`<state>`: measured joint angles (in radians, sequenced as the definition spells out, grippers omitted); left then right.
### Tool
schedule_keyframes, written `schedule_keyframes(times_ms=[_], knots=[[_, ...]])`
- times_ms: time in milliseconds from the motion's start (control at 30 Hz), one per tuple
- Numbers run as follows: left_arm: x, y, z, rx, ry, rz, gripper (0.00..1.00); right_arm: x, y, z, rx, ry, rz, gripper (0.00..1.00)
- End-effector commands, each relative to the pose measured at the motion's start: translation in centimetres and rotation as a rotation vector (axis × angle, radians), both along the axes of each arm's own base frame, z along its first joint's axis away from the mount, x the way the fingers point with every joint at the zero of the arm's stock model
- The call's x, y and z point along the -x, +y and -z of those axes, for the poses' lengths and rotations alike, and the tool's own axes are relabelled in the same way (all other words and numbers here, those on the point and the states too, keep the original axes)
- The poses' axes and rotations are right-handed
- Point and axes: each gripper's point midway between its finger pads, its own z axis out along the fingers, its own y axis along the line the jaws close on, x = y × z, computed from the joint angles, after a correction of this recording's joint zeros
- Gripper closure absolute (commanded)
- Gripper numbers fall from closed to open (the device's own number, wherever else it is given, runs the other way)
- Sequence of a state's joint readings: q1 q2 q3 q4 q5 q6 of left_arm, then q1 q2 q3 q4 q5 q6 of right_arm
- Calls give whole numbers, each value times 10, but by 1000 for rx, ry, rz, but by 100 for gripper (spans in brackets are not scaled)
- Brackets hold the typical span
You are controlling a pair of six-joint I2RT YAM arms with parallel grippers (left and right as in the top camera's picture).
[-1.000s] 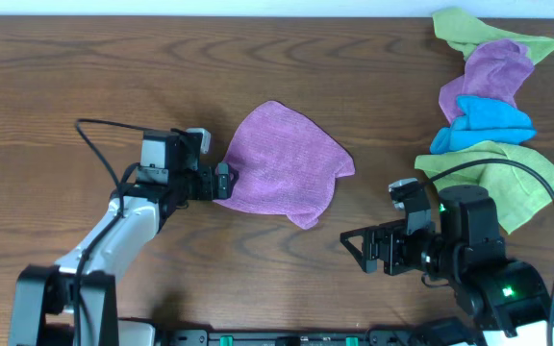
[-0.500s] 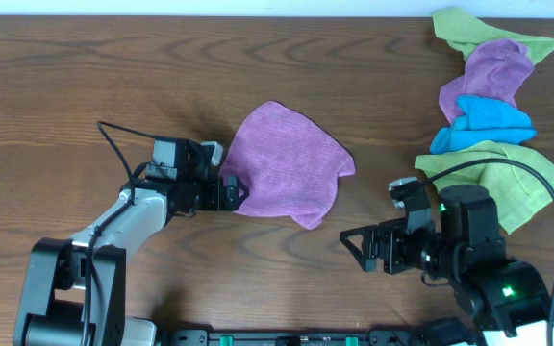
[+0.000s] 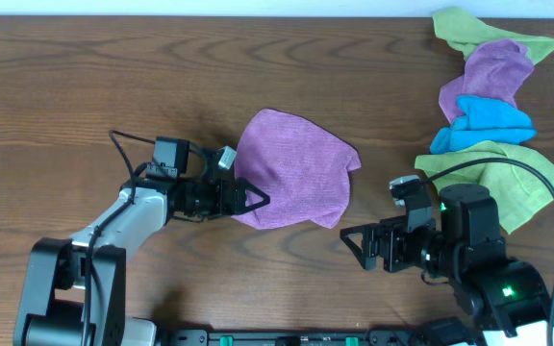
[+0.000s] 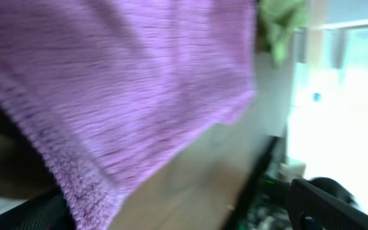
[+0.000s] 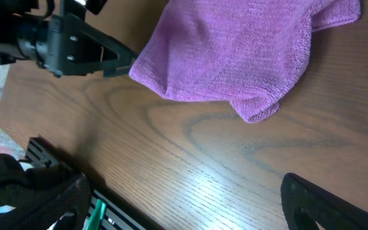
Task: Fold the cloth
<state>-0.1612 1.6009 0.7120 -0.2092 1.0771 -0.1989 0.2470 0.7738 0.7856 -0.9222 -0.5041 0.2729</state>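
Note:
The cloth (image 3: 296,168) is a purple-magenta microfibre square lying rumpled on the wooden table near the middle. It also shows in the right wrist view (image 5: 235,51) and fills the upper left of the blurred left wrist view (image 4: 126,83). My left gripper (image 3: 253,199) is turned on its side at the cloth's lower left edge. Its jaws (image 4: 177,214) are spread wide, with the cloth's edge draped over one finger. It also appears in the right wrist view (image 5: 123,61). My right gripper (image 3: 357,252) is open and empty (image 5: 184,204), just below and right of the cloth.
A pile of other cloths lies at the back right: a green one (image 3: 469,29), a crumpled mauve one (image 3: 493,67), a blue one (image 3: 484,123) and another green one (image 3: 508,173) beside my right arm. The table's front rail (image 5: 50,160) is close.
My left gripper has pushed to the right and under the cloth's left edge, shoving the cloth to the right and bunching it. The right arm has not moved.

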Motion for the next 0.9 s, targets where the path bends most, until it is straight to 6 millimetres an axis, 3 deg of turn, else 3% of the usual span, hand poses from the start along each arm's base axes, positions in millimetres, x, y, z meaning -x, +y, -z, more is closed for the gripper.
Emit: schedule_keyframes(times_ms=[0,133,200,267,367,533,700,867], knots=[[-4,-15,-43,166,-11,56,7,-1,-1,-1,11,-22,-7,5],[-16,-20,-77,223,-88,85,9,-2,-3,-1,18,-24,-2,5],[-23,-19,-80,196,-121,71,9,-3,-4,0,26,-25,5,4],[-35,-13,-68,94,-147,13,11,-3,-5,0,31,-26,10,4],[-49,10,-33,-134,-126,-104,14,-5,-7,1,43,-29,19,4],[-43,26,-12,-266,-61,-149,20,-9,-11,4,70,-32,40,4],[-48,24,-15,-233,1,-216,19,-13,-10,6,71,-27,39,3],[-60,17,-28,-174,-67,-212,21,-17,-11,13,84,-3,43,4]])
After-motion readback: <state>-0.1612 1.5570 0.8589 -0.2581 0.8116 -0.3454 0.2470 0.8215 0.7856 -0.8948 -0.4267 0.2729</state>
